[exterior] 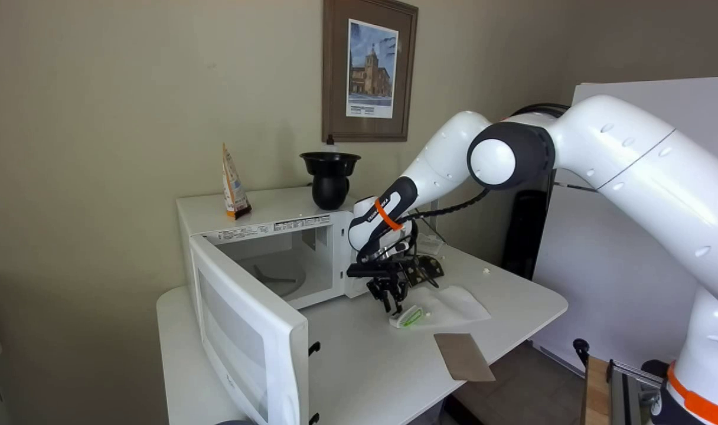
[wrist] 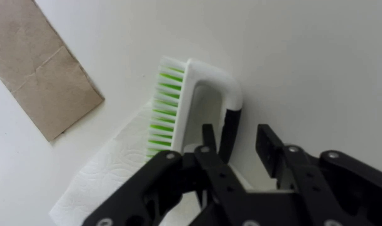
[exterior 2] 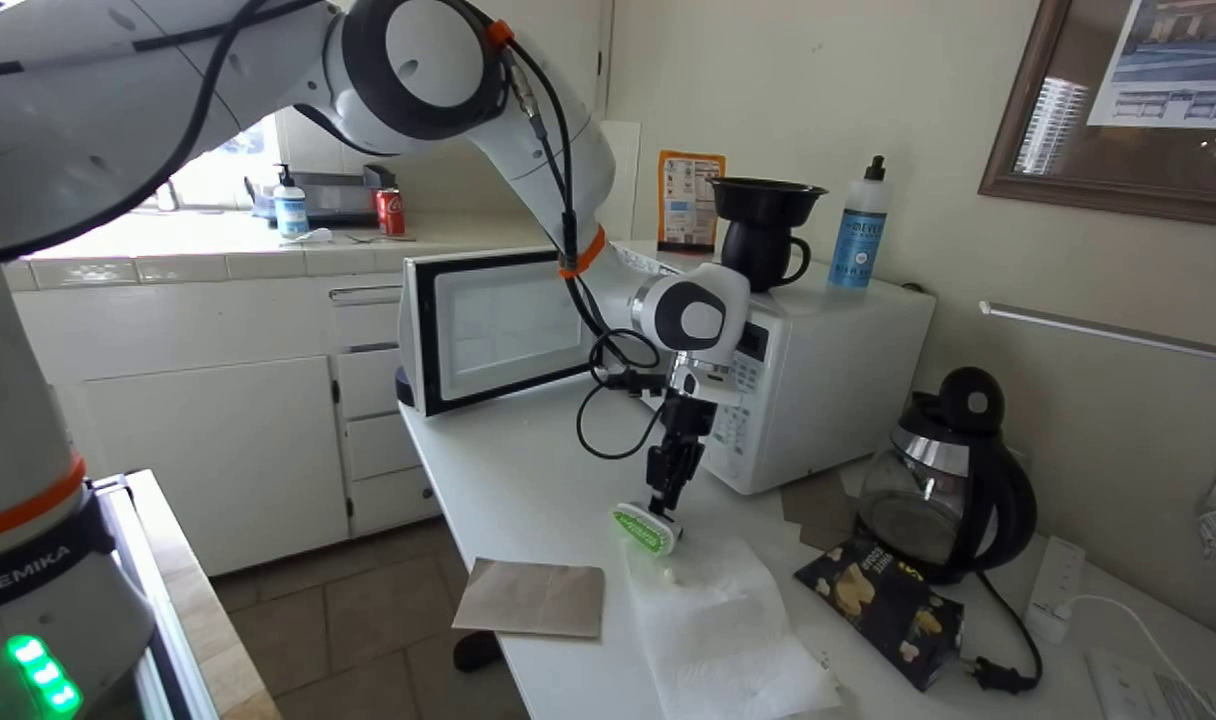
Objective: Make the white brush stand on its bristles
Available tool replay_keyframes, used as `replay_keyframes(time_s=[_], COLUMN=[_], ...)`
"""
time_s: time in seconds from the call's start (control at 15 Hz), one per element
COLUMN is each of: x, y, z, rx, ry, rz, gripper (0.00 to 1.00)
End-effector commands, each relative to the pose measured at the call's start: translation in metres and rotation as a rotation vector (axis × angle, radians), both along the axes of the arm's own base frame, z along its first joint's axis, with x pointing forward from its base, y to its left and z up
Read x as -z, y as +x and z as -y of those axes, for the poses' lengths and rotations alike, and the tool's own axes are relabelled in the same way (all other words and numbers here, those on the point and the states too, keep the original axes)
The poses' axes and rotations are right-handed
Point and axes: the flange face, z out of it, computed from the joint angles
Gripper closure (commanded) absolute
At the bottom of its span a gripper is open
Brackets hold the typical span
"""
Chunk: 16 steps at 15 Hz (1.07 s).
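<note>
Close parted jaws on handle (wrist: 230, 131) of brush (wrist: 181, 108) w/ 1 finger (wrist: 209, 135) inside; lift, roll bristles (wrist: 164, 111) down & lower gently.

a loop-handled white plastic brush (wrist: 183, 108) with green-and-white bristles (wrist: 166, 112) is lying on its side on the white surface (wrist: 304, 62).

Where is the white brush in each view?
In an exterior view: white brush below centre, slightly right; brown cardboard piece to its lower right.
In an exterior view: white brush below centre, slightly right; brown cardboard piece to its lower left.
In the wrist view: white brush near centre, partly behind the gripper; brown cardboard piece to its left.
Shared landmark: the brown cardboard piece.
</note>
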Motion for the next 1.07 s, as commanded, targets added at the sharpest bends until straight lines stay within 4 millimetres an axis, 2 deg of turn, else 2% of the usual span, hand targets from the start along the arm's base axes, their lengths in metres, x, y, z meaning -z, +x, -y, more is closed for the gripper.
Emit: replay_keyframes(time_s=[0.0,0.13,0.27,0.4,0.53,0.6,0.67,0.73,1.0], x=[0.011,0.012,0.016,0.021,0.026,0.028,0.028,0.024,0.004], y=[0.003,0.001,-0.003,-0.006,-0.01,-0.011,-0.011,-0.01,-0.01], z=[0.002,0.002,0.003,0.005,0.008,0.01,0.011,0.01,0.0], rx=[0.023,0.027,0.033,0.042,0.054,0.059,0.061,0.059,0.014], ry=[0.032,0.041,0.046,0.052,0.058,0.059,0.06,0.056,0.102], rz=[-0.04,-0.044,-0.051,-0.061,-0.067,-0.066,-0.064,-0.049,0.002], gripper=[0.54,0.56,0.66,0.69,0.85,0.99,1.0,0.95,0.95])
